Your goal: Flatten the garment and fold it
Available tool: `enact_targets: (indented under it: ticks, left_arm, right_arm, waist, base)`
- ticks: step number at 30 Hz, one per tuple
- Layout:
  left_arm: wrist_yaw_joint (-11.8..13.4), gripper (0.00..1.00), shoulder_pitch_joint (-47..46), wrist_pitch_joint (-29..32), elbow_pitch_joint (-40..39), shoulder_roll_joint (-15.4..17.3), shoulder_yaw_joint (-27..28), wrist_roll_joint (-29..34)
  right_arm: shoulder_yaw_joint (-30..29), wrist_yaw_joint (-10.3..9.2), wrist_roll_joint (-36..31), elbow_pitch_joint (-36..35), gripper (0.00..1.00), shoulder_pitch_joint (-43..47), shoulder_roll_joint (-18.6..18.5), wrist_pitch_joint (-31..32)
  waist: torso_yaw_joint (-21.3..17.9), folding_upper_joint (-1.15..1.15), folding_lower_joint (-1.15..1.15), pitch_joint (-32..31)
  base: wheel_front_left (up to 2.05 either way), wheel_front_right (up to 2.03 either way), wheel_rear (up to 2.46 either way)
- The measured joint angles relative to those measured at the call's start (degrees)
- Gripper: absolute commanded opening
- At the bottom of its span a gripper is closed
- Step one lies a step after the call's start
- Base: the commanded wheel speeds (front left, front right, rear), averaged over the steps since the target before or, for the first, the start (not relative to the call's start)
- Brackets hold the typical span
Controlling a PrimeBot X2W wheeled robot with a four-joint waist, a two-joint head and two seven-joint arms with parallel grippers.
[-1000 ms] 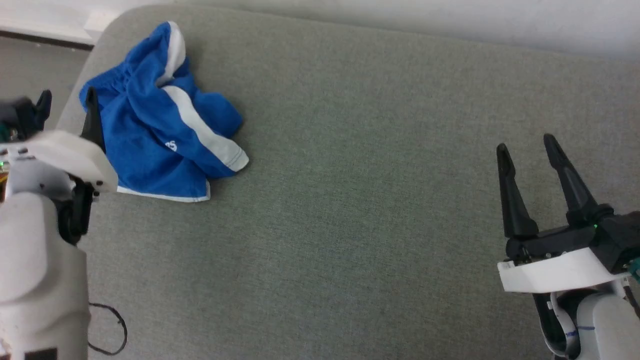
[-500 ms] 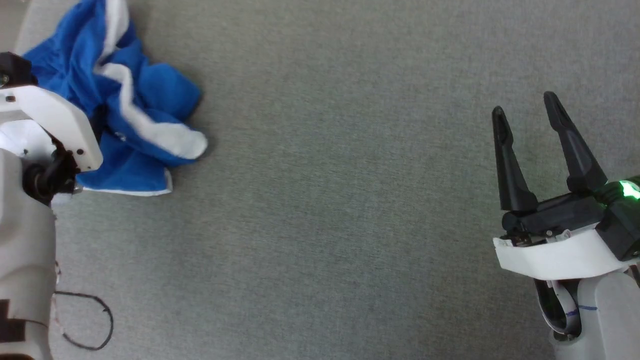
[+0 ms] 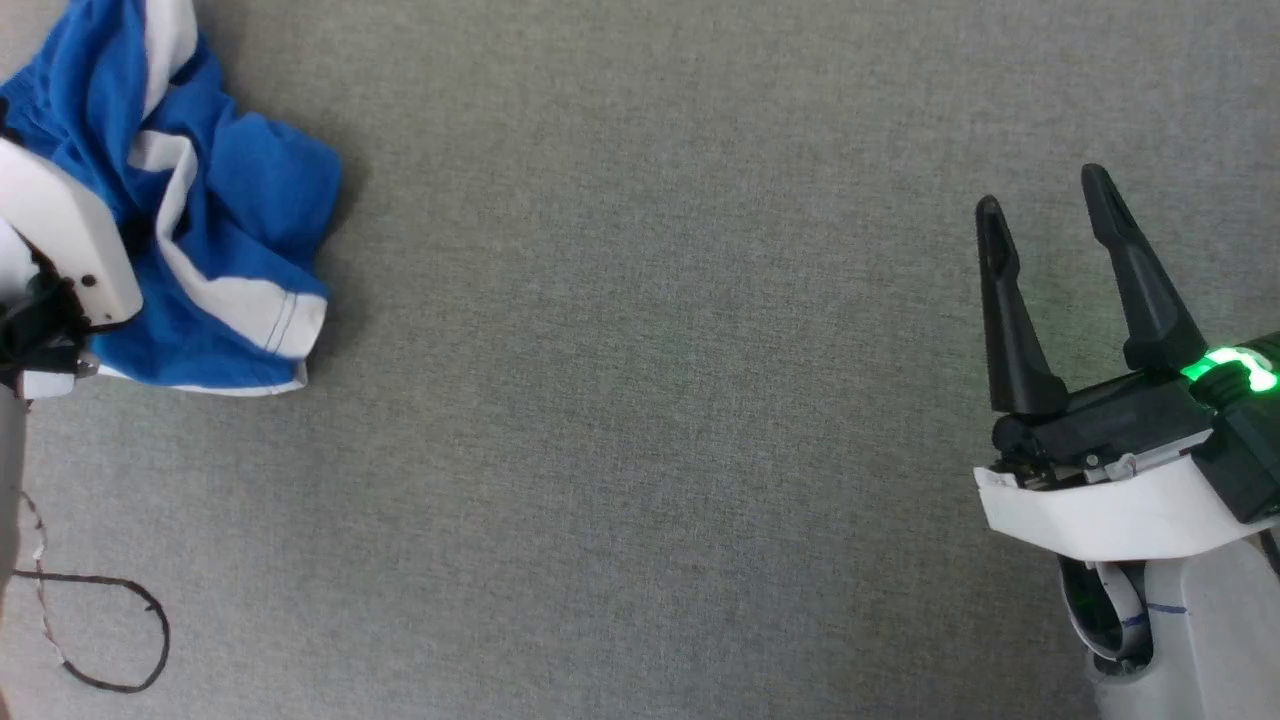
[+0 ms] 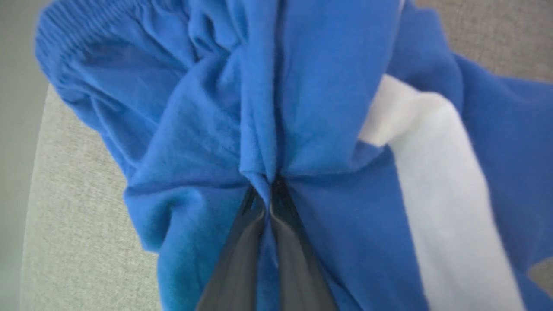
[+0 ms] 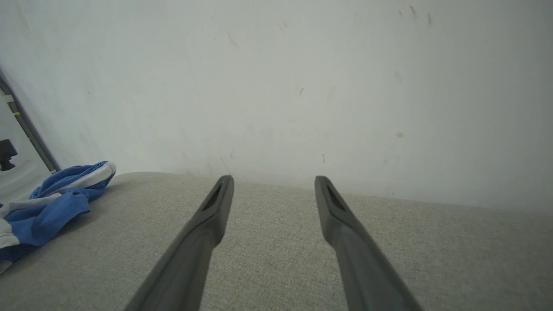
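Note:
The garment [image 3: 215, 210], bright blue shorts with white stripes and hem trim, lies crumpled at the far left of the grey surface; its print is hidden in the folds. In the left wrist view my left gripper [image 4: 268, 183] is shut on a pinched fold of the garment [image 4: 311, 121], blue cloth bunched around the fingertips. In the head view the left wrist's white housing [image 3: 60, 240] covers part of the cloth. My right gripper [image 3: 1040, 205] hovers open over bare surface at the right, far from the garment [image 5: 47, 203], nothing between its fingers [image 5: 207, 220].
The grey fabric-covered surface [image 3: 640, 400] spreads wide between the arms. A thin black cable loop [image 3: 110, 630] lies at the lower left. A pale wall [image 5: 276, 86] rises behind the surface's far edge, and a dark pole [image 5: 26, 129] leans at the left.
The head camera has tilted down and shifted, so the whole scene slid. The left gripper, open beside the garment before, has closed on it, and the cloth has bunched up differently.

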Motion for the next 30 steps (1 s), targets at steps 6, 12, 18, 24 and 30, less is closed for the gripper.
enact_targets:
  ticks: [6, 12, 18, 24, 30]
  left_arm:
    - [-0.10, 0.00, -3.52, -3.88, -0.53, 5.21, -6.35, -2.50]
    - [-0.11, 0.00, -7.61, -7.26, -6.09, 8.72, -14.18, -3.02]
    - [-0.12, 0.00, -9.61, -8.94, -13.96, 8.57, -22.37, -3.12]
    - [-0.12, 0.00, -10.24, -9.89, -20.34, 6.17, -29.14, -3.03]
    - [-0.12, 0.00, -9.90, -11.50, -24.65, 2.31, -35.23, -3.54]
  right_arm:
    - [-0.18, 0.00, 1.33, 0.36, 1.00, 0.22, 1.22, -0.68]
    - [-0.83, 0.00, 2.41, 1.29, 1.00, 3.27, 2.24, -0.98]
    - [-1.85, 0.00, 4.81, 1.42, 1.00, 6.55, 2.43, -0.99]
    - [-2.30, 0.00, 5.91, 1.38, 1.00, 9.05, 2.45, -0.98]
    - [-2.70, 0.00, 6.70, 1.35, 1.00, 10.08, 2.45, -0.98]
  waist:
    - [0.25, 0.00, 0.00, -3.68]
    - [0.21, 0.00, -0.02, -9.19]
    - [-0.82, 0.00, -0.02, -15.35]
    - [-3.84, 0.00, -0.03, -20.31]
    - [-9.15, 0.00, -0.02, -22.85]
  base:
    - [0.00, 0.00, 0.00]
    - [0.00, 0.00, 0.00]
    - [0.00, 0.00, 0.00]
    - [0.00, 0.00, 0.00]
    - [0.00, 0.00, 0.00]
